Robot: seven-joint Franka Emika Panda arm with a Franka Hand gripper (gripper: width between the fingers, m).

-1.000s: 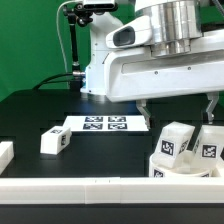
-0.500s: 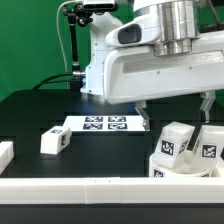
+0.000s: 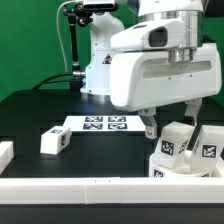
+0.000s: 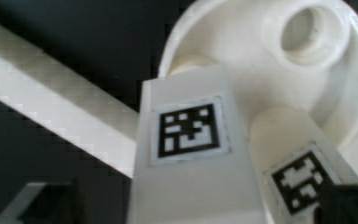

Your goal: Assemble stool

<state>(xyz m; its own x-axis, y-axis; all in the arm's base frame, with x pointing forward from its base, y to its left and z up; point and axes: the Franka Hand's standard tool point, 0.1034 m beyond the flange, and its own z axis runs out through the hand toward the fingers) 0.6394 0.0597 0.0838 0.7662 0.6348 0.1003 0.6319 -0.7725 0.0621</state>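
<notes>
Exterior view, front to back:

- Rail (image 3: pixel 100 188): long, white, lying across the near edge of the black counter (image 3: pixel 25 115).
- Two upright legs, white and tagged, just behind the rail at the exterior view's right: one leg (image 3: pixel 175 145) stands under the gripper, and the other (image 3: pixel 211 150) is close beside it, towards the frame edge.
- Loose leg (image 3: pixel 53 141): lying on its side on the counter at the exterior view's left, well apart from the other two.
- Gripper (image 3: pixel 171 125): jaws spread apart, holding nothing. They hang one to each side of the first leg's top, and I can't tell whether either one touches it.
- Marker board (image 3: pixel 105 124): flat on the counter, behind the loose leg.
- Arm (image 3: pixel 165 65): a bulky white body that fills the upper right.

Wrist view, front to back:

- The same leg, close up and blurred, showing a tag on one face.
- Seat (image 4: pixel 229 30): a round white disc with one socket showing, just past the leg, beside the rail.
</notes>
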